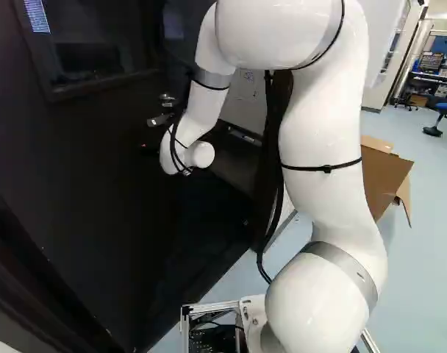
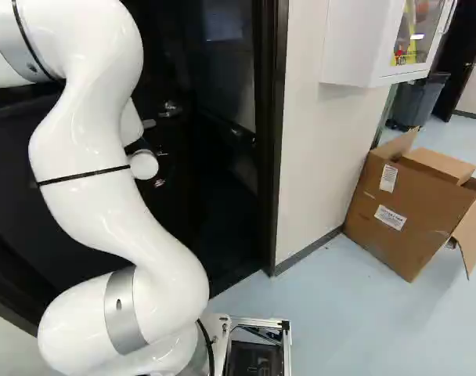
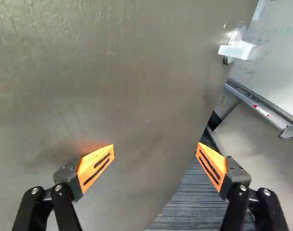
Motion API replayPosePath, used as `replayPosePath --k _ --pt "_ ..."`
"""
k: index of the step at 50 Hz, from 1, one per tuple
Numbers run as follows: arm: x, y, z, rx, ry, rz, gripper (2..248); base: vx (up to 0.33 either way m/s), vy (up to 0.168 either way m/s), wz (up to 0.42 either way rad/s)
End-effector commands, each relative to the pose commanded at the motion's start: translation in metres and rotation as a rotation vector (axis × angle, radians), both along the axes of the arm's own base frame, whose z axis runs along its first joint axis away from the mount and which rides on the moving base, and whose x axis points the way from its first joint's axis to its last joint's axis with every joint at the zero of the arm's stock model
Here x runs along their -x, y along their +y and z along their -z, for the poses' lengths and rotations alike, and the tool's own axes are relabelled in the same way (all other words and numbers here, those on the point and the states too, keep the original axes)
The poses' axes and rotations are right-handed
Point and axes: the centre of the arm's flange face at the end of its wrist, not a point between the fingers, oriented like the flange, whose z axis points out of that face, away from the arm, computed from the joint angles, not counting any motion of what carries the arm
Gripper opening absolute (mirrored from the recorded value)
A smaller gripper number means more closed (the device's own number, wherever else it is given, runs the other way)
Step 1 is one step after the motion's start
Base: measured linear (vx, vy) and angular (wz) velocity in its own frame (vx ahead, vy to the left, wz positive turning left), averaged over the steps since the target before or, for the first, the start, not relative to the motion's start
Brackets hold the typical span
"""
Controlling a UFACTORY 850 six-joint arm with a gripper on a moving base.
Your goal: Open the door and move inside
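The fingers (image 3: 96,166) stand wide apart. Free edge of the door (image 3: 113,72) slants between them, and its handle (image 3: 235,51) lies farther ahead.

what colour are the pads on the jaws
Orange pads with dark slots, clearest in the wrist view.

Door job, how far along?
Done: door is ajar, whiteboard visible past its edge. In hand: open pincer faces the door panel, clear of the lever handle, probably to push. Left: likely swing it wider, then drive through; base sits outside the door frame.
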Motion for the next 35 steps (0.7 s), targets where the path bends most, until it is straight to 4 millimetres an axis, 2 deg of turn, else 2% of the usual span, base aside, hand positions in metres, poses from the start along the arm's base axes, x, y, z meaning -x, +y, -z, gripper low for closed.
replayPosePath --k 35 --pt "-0.008 0.061 0.005 -0.005 -0.028 -0.103 247 0.000 0.000 0.000"
